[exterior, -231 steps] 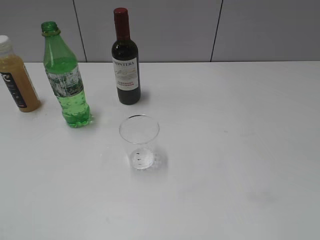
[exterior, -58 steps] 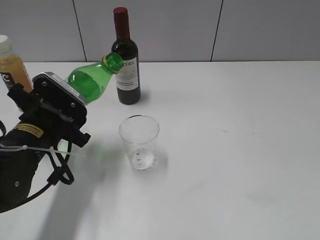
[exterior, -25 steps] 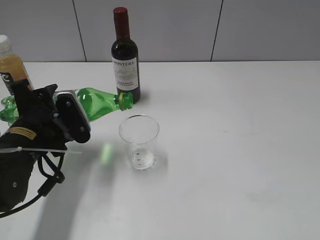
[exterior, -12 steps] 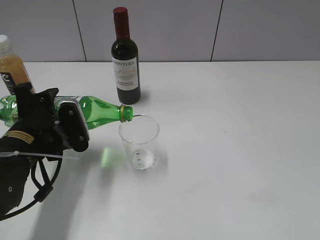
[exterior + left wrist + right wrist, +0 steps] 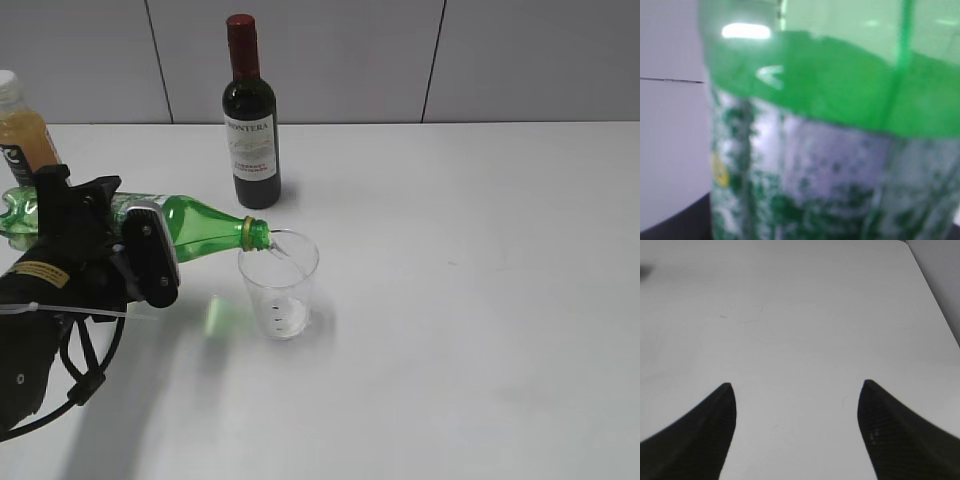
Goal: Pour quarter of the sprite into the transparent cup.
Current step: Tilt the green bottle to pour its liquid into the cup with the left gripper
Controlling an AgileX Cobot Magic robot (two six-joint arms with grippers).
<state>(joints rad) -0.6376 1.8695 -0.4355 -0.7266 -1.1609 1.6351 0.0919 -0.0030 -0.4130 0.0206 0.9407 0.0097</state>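
Note:
My left gripper point(image 5: 110, 240) is shut on the sprite point(image 5: 200, 228), a green plastic bottle. It holds the bottle almost level, neck tipped slightly down to the right. The open mouth sits at the left rim of the transparent cup point(image 5: 279, 283), and a thin stream runs into the cup. The cup stands upright on the white table. In the left wrist view the sprite point(image 5: 830, 130) fills the picture, blurred, with its label band and green liquid. My right gripper point(image 5: 796, 385) is open and empty above bare table; it does not show in the exterior view.
A dark wine bottle point(image 5: 250, 115) with a red top stands behind the cup. An orange juice bottle point(image 5: 20, 130) stands at the far left edge. The white table point(image 5: 470, 300) stretches to the right of the cup. A grey panelled wall runs behind.
The sprite has tipped from slanting upward to nearly level, and its mouth has come down to the cup's rim. Liquid now runs into the cup.

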